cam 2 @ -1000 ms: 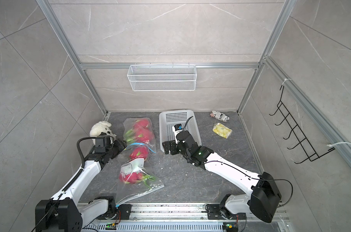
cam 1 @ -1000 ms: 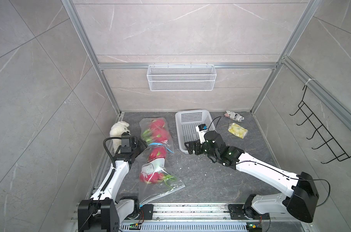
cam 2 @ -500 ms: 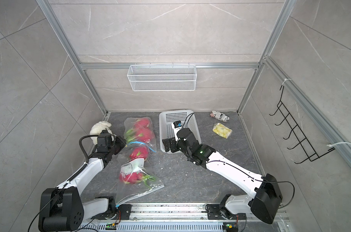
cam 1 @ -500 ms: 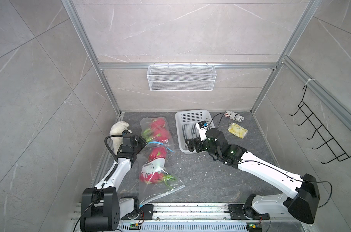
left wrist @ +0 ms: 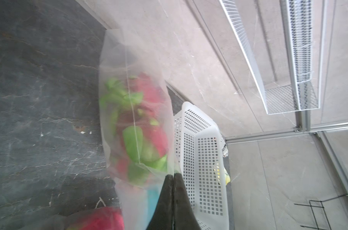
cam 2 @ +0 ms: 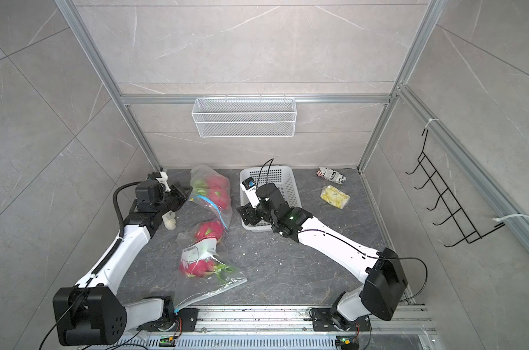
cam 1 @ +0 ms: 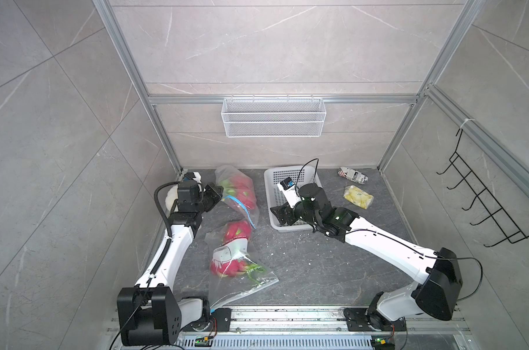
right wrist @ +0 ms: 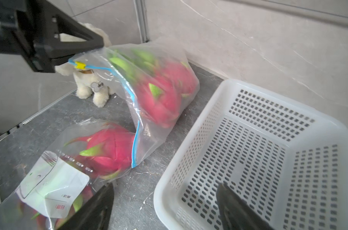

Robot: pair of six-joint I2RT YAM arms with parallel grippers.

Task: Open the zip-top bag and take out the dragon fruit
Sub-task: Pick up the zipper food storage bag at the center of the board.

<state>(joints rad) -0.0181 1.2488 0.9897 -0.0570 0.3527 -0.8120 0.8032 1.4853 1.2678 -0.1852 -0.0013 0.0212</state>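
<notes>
In both top views the left gripper (cam 1: 216, 194), open a second ago, has shut on the top corner of the zip-top bag (cam 1: 237, 195) at the worktop's (cam 1: 302, 260) back left, so opening can probably begin; the right gripper (cam 1: 277, 212) waits wide and empty beside the white basket (cam 1: 275, 174). The left wrist view shows jaws pressed together on the film. In the right wrist view the pinch sits just beside the yellow slider (right wrist: 79, 64), with magenta, green-scaled dragon fruit (right wrist: 165, 93) inside
</notes>
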